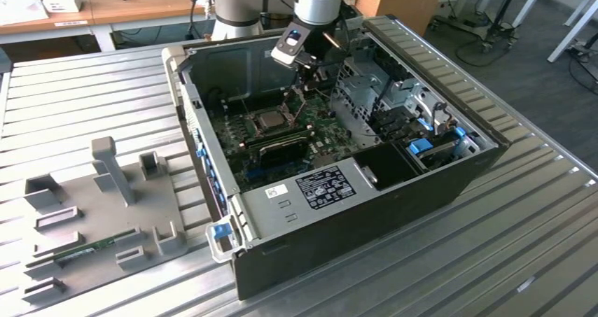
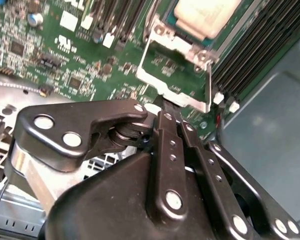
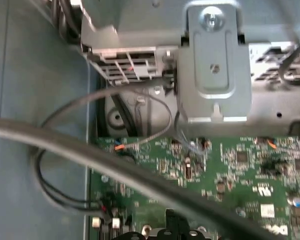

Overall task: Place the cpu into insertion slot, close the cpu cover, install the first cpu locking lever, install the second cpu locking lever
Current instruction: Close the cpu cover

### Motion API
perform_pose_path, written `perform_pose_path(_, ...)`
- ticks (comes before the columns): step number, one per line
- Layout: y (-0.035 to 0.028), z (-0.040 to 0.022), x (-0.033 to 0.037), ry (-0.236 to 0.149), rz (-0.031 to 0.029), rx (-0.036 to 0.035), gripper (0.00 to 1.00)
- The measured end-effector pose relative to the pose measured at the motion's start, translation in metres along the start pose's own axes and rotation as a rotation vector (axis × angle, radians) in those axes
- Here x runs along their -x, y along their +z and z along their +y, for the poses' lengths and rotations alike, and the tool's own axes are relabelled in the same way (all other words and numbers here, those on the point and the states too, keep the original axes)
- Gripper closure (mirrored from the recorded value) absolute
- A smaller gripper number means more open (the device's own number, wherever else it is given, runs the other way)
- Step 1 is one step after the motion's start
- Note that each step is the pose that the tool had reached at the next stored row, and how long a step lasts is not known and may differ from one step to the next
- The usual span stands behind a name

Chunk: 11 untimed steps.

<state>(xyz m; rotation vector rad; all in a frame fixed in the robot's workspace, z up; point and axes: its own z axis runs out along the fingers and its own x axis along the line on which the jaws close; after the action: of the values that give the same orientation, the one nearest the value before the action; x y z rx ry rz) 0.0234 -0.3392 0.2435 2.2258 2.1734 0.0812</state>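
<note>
**Open computer case point(image 1: 393, 191) on the slatted metal surface point(image 1: 467, 275), with the arm reaching in from above.** In the exterior view you see the cpu point(image 1: 272, 120) lying flat on the green board, metal top up. It is square, so no side reads as its long axis. In the second wrist view the cpu point(image 2: 207, 15) sits inside the insertion slot point(image 2: 185, 40).

The cpu cover point(image 2: 189, 101) is swung open off the slot. Its hinged edge lies next to the slot and its free edge points away from the cpu, toward the gripper point(image 2: 162, 107). Through its square window you see the green board point(image 2: 65, 60) rather than the chip.

The fingers point(image 2: 159, 145) are drawn together and their tips touch the cover's free edge. You cannot tell whether the thin plate is pinched between them. In the exterior view the gripper point(image 1: 303, 86) hangs just above the slot.

Long black memory slots point(image 2: 249, 50) run alongside the slot, close beside the cover. A metal drive cage point(image 1: 374, 93) stands to the exterior view's right of the arm. In the first wrist view, grey cables point(image 3: 90, 150) loop over the board's edge beneath a metal bracket point(image 3: 214, 65). A grey fixture tray point(image 1: 94, 212) lies close beside the case, on the exterior view's left.
</note>
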Motion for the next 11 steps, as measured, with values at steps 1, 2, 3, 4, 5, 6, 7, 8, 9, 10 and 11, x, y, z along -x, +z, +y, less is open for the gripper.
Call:
perform_pose_path(1,-0.0001,-0.0029,0.0001,0.000,0.0000,0.0008,0.89)
perform_pose_path(2,-0.0002,-0.0062,0.0001,0.000,0.0000,0.0015,0.89)
perform_pose_path(3,-0.0003,-0.0093,0.0002,0.000,0.0000,0.0021,0.89)
perform_pose_path(4,-0.0003,-0.0126,0.0002,0.000,0.0001,0.0027,0.89)
perform_pose_path(5,-0.0004,-0.0157,0.0003,0.000,0.0001,0.0033,0.89)
perform_pose_path(6,-0.0006,-0.0187,0.0004,0.000,0.0000,0.0037,0.89)
perform_pose_path(7,-0.0006,-0.0214,0.0004,0.000,0.0000,0.0042,0.89)
perform_pose_path(8,-0.0007,-0.0238,0.0004,0.000,0.0000,0.0046,0.89)
perform_pose_path(9,-0.0008,-0.0254,0.0005,0.000,-0.0002,0.0047,0.89)
perform_pose_path(10,-0.0008,-0.0260,0.0005,0.000,-0.0001,0.0047,0.89)
perform_pose_path(11,-0.0008,-0.0260,0.0005,0.000,-0.0001,0.0047,0.89)
